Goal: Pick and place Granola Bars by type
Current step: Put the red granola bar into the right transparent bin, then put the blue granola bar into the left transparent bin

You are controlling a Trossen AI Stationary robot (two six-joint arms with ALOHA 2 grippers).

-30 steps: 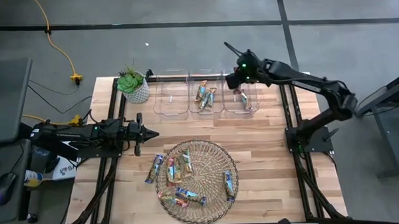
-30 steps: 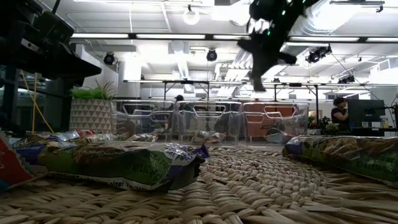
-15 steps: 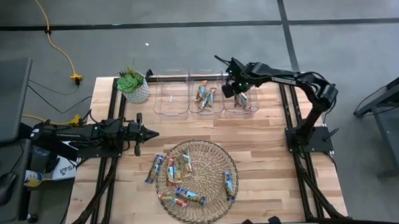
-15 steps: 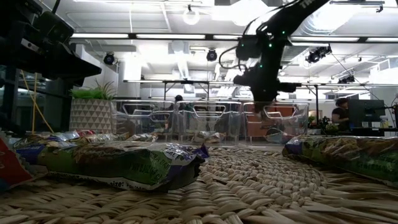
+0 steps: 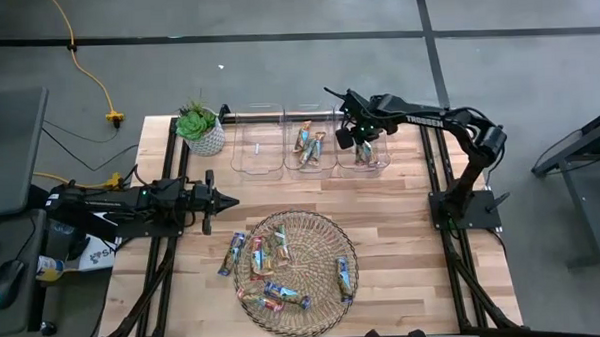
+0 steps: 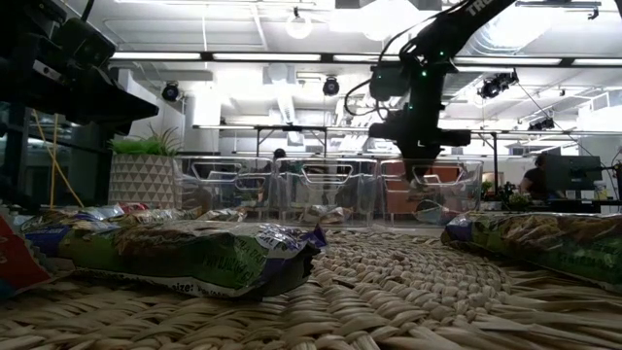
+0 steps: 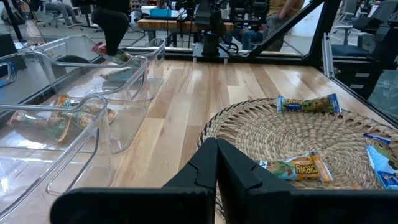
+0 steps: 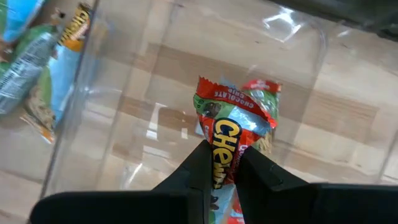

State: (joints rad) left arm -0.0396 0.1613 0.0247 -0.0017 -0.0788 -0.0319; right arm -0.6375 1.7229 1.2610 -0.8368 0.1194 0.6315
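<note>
My right gripper [image 8: 221, 163] hung over the right bin [image 5: 378, 162], fingers [image 8: 194, 163] pinched narrow on a red bar [image 8: 229, 134] whose crimped end stood up between them. Another bar [image 8: 264, 93] with a red and green wrapper lay on the floor of that bin, just behind the held one. From above, the gripper [image 5: 351, 137] sat at the bin's left wall, beside the middle bin [image 5: 311, 166]. That middle bin held bars [image 5: 307, 143] in blue and tan wrappers. The left bin [image 5: 259, 168] stood next in the row, and past it a potted plant [image 5: 201, 127] marked the table's [image 5: 402, 215] far corner.

My left gripper [image 5: 226, 201] waited well apart from the bins, near the mat's [image 5: 327, 233] left edge, its fingers [image 7: 208, 165] pressed together on nothing.

The remaining bars [image 5: 273, 247] lay scattered on the mat: several toward the side nearest my left gripper, one [image 5: 343, 277] by the opposite rim, and a couple [image 5: 284, 294] at the rim farthest from the bins. Another lay just off the mat near my left gripper.

From table height, my right gripper [image 6: 420, 156] dipped into the bin row behind the mat.
</note>
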